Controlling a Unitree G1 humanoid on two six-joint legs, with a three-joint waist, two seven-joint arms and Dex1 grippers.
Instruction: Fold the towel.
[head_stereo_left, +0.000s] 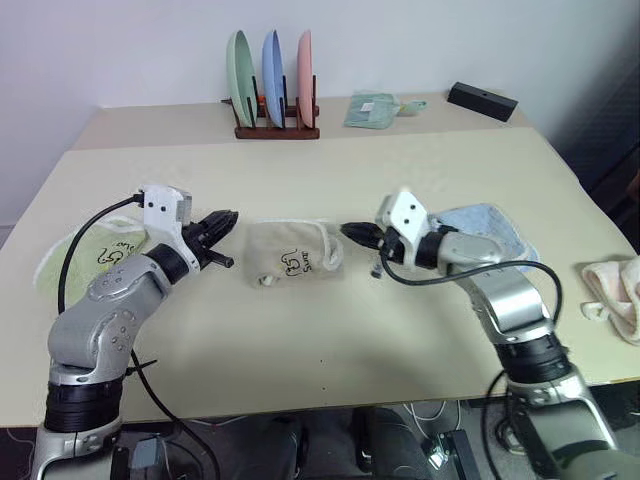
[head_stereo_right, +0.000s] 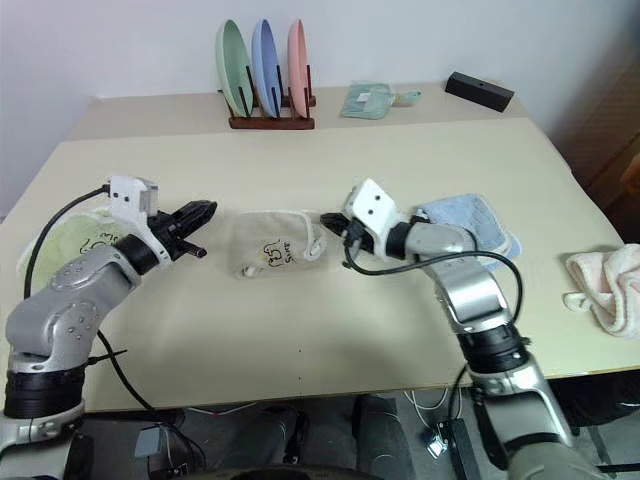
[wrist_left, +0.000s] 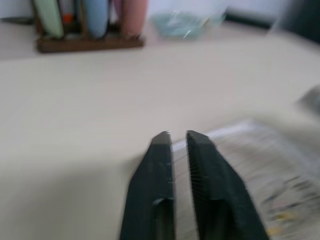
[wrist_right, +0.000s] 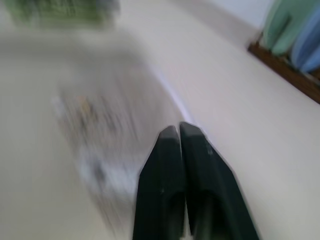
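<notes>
The towel (head_stereo_left: 290, 255) is a beige cloth with a white trimmed edge and a small dark embroidered mark. It lies folded into a small bundle in the middle of the table (head_stereo_left: 330, 170). My left gripper (head_stereo_left: 225, 222) hovers just left of it, pointing at it, fingers (wrist_left: 160, 165) nearly together with a thin slit and nothing between them. Just off the towel's right edge is my right gripper (head_stereo_left: 352, 232), pointing left. Its fingers (wrist_right: 172, 150) are pressed shut and empty over the towel's white edge (wrist_right: 170, 97).
A light green cloth (head_stereo_left: 100, 250) lies under my left arm. A light blue towel (head_stereo_left: 490, 225) sits under my right forearm. A pink cloth (head_stereo_left: 615, 290) lies at the right table edge. A plate rack (head_stereo_left: 275, 90), a glossy green object (head_stereo_left: 375, 108) and a black box (head_stereo_left: 482, 100) stand at the back.
</notes>
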